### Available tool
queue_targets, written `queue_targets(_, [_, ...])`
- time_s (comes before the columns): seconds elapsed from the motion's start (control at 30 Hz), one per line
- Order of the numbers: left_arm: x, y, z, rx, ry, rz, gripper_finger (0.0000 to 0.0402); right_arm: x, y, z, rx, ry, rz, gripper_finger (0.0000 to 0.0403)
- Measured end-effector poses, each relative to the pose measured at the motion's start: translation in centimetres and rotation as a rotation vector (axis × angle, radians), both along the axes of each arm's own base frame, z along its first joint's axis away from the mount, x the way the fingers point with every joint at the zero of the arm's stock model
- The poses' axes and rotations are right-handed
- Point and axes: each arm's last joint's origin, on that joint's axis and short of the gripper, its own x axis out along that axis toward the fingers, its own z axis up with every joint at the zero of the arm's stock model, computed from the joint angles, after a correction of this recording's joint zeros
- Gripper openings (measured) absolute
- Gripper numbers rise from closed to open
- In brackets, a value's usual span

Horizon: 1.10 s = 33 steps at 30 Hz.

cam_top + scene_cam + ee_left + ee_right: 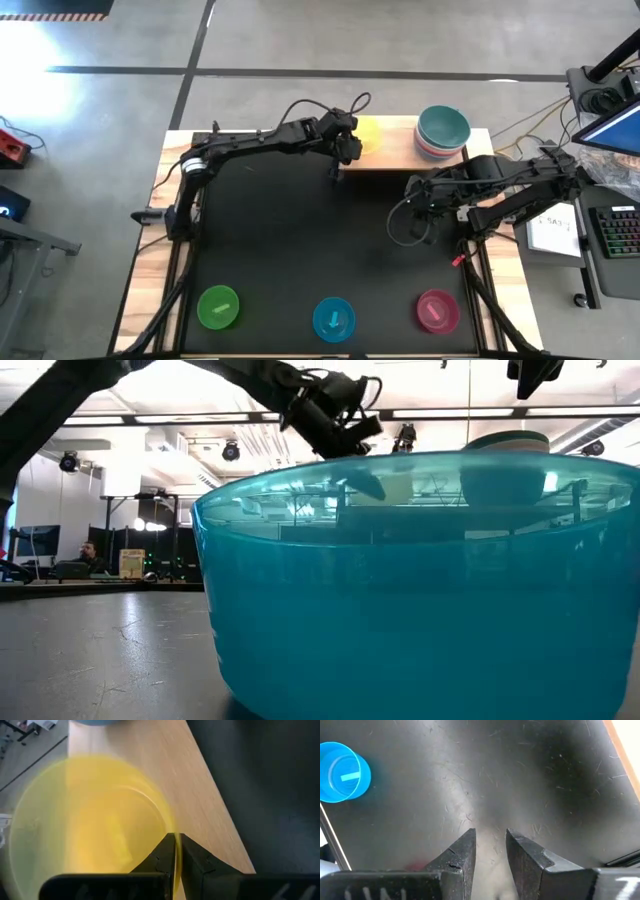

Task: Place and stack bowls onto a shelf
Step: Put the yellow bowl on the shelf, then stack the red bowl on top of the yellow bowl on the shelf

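Pinched on the yellow bowl's (90, 825) rim, the left gripper (347, 146) holds it over the shelf (395, 150); the right gripper (490, 851) hangs parted and empty above the tabletop (300, 240); nearest, green (219, 307), cyan (333, 318) and magenta (437, 311) bowls wait, unobstructed; farthest, a teal-topped stack (442, 131) already sits on the shelf, so roughly half remains.

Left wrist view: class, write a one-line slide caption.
Left gripper, shut on the yellow bowl's rim, holds it over the wooden shelf.
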Motion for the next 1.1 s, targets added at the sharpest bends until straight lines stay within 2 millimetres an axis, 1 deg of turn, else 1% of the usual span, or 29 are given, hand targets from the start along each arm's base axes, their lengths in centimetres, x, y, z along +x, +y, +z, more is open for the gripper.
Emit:
queue_targets(0.03, [0.2,0.1,-0.2,0.001,0.004,-0.003,0.0000,0.1,0.0,0.0,0.000,0.002,0.000,0.0095])
queue_targets(0.13, [0.7,0.3,-0.1,0.001,-0.004,0.000,0.0000,0.1,0.0,-0.1,-0.001,0.004,0.000,0.0095])
queue_targets(0.27, [1.1,0.5,0.8,-0.032,-0.002,0.026,0.0002,0.1,0.0,-0.1,0.000,0.004,-0.001,0.0095])
queue_targets(0.43, [1.6,0.7,2.9,-0.068,-0.008,0.057,0.0028,0.1,0.0,-0.1,0.000,0.004,0.000,0.0095])
queue_targets(0.53, [1.9,0.8,3.4,-0.077,0.009,0.060,0.0048,0.1,0.0,-0.1,0.000,0.004,-0.001,0.0095])
queue_targets(0.63, [2.2,0.9,3.4,-0.083,0.023,0.061,0.0068,0.1,0.0,-0.1,0.003,0.004,-0.008,0.0095])
queue_targets(0.73, [2.8,1.1,2.3,-0.092,0.052,0.063,0.0081,0.1,0.0,-0.1,0.003,0.005,-0.009,0.0095])
queue_targets(0.83, [3.1,1.2,1.7,-0.096,0.074,0.060,0.0086,0.1,0.0,-0.1,0.003,0.005,-0.009,0.0095])
queue_targets(1.03, [3.0,1.1,2.5,-0.092,0.065,0.058,0.0087,0.1,0.0,-0.2,0.002,0.009,-0.008,0.0095])
queue_targets(1.1, [2.7,0.9,3.3,-0.121,0.066,0.051,0.0087,0.1,0.0,-0.2,0.001,0.010,-0.008,0.0095])
